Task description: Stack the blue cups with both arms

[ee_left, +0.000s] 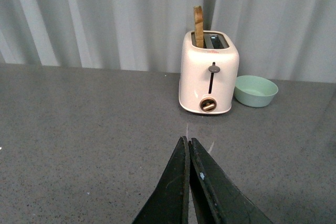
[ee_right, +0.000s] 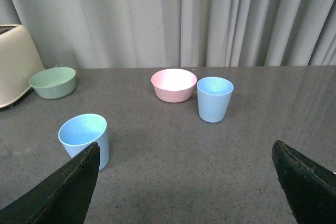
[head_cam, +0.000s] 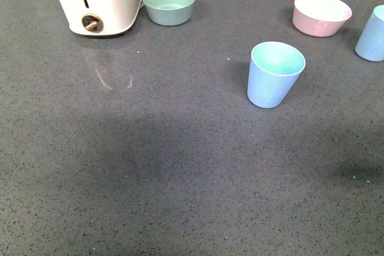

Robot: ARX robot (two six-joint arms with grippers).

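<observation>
Ahead of the right jaws: near blue cup point(ee_right: 84, 139) upright on the grey bench point(ee_right: 173, 171), just past one finger point(ee_right: 68, 190); far blue cup point(ee_right: 214, 98) upright further out, just beside the pink bowl point(ee_right: 174, 84).
Cups: well apart, not stacked.
Right jaws: spread wide, holding nothing.
Left jaws: pressed together, empty.
Ahead of the left jaws: cream toaster point(ee_left: 208, 74), green bowl point(ee_left: 255, 90) just beside it.

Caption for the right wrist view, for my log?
Open right gripper facing the near blue cup and, beside the pink bowl, the far blue cup, both upright, unstacked.
</observation>
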